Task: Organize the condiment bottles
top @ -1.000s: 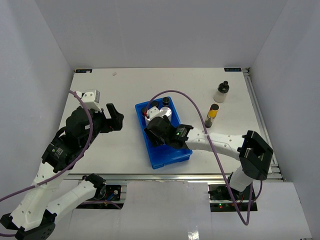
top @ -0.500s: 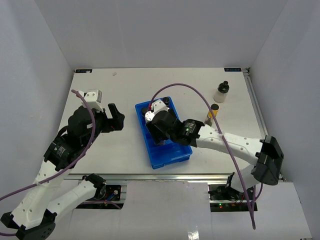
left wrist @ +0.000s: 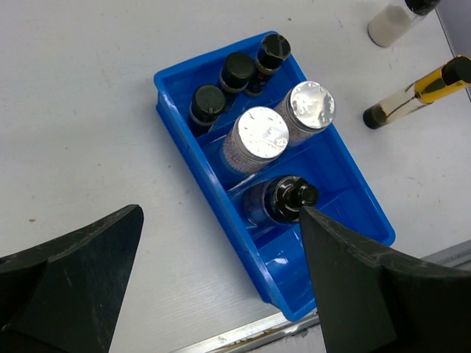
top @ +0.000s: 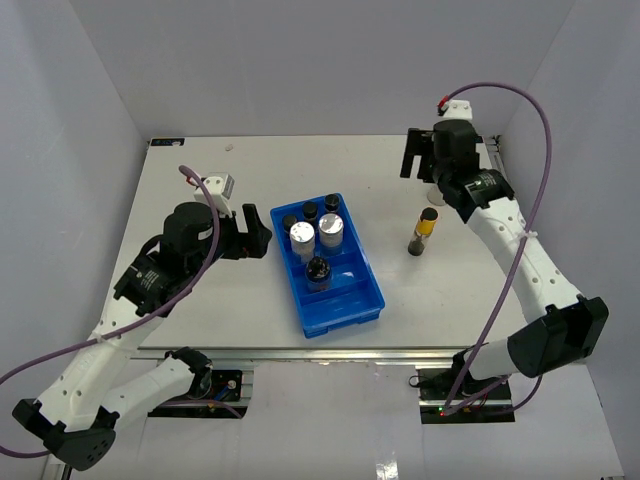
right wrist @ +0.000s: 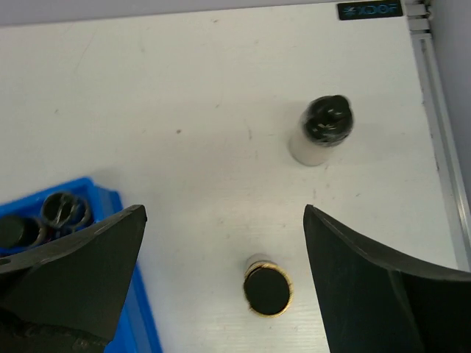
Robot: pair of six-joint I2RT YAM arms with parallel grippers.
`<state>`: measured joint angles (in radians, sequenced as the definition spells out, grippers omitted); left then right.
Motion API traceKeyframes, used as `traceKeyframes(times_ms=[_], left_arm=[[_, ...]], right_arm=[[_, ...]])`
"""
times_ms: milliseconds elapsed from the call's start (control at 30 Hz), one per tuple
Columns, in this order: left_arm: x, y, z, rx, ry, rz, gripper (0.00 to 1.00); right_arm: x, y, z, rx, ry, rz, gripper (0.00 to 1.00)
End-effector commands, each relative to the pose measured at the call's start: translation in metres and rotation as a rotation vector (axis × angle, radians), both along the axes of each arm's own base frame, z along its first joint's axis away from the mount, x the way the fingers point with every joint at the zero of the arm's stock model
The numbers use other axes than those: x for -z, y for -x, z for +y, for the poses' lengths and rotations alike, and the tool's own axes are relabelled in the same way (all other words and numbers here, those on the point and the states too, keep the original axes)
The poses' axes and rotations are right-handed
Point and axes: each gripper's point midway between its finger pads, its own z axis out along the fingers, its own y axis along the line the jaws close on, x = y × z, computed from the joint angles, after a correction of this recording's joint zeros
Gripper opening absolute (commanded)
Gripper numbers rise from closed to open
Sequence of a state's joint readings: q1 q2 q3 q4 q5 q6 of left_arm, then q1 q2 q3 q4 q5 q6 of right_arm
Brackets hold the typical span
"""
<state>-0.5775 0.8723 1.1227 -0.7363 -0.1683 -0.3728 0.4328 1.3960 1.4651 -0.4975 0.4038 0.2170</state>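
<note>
A blue tray [top: 345, 305] holds three dark black-capped spice jars [top: 310, 211] at its far end, two clear silver-lidded jars [top: 317, 232] in the middle and one dark black-capped bottle [top: 318, 270] nearer me. The yellow dark-capped bottle [top: 423, 232] stands on the table right of the tray, and the whitish black-capped bottle [top: 432, 195] stands beyond it. My left gripper [top: 262, 235] is open and empty beside the tray's left wall; its wrist view shows the tray [left wrist: 184, 147] and the dark bottle [left wrist: 283, 200]. My right gripper [top: 420, 165] is open and empty above the whitish bottle [right wrist: 321, 132] and the yellow bottle [right wrist: 267, 290].
The near part of the tray [left wrist: 346, 213] holds no bottle. The table's metal front edge [top: 330, 352] runs just below the tray. White walls enclose the table on the left, back and right. A rail [right wrist: 441, 147] lines the right edge.
</note>
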Motion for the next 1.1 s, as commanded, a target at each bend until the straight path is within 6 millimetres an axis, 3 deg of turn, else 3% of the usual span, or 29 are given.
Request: traceKeyframes(times_ms=[0,133,333,433,533,567,867,1067], left_arm=[[-0.002,0.009,-0.006,0.042,0.065,-0.018,0.98],[0.0,0.006,-0.002,0.03,0.027,-0.016,0.98],[0.001,0.004,-0.006,0.048,0.019,-0.018,0.98],[0.005,0.003,-0.007,0.056,0.014,-0.01,0.98],[0.011,0.003,-0.007,0.059,0.003,-0.001,0.98],[0.012,0.003,-0.006,0.053,-0.001,-0.003,0.98],[0.025,-0.005,-0.009,0.047,-0.018,0.006,0.98],[0.032,-0.01,-0.009,0.037,-0.036,0.008,0.98]], right_arm=[[-0.032,-0.046,-0.04,0.075,-0.096,-0.118,0.94],[-0.014,-0.077,-0.07,0.132,-0.108,-0.092,0.93],[0.032,-0.114,-0.105,0.22,-0.048,-0.005,0.95],[0.061,-0.13,-0.114,0.227,-0.021,0.045,0.95],[0.068,-0.141,-0.123,0.233,0.0,0.055,0.96],[0.08,-0.147,-0.123,0.226,0.006,0.076,0.95],[0.14,-0.163,-0.121,0.198,0.019,0.194,0.93],[0.165,-0.157,-0.125,0.225,0.025,0.238,0.88]])
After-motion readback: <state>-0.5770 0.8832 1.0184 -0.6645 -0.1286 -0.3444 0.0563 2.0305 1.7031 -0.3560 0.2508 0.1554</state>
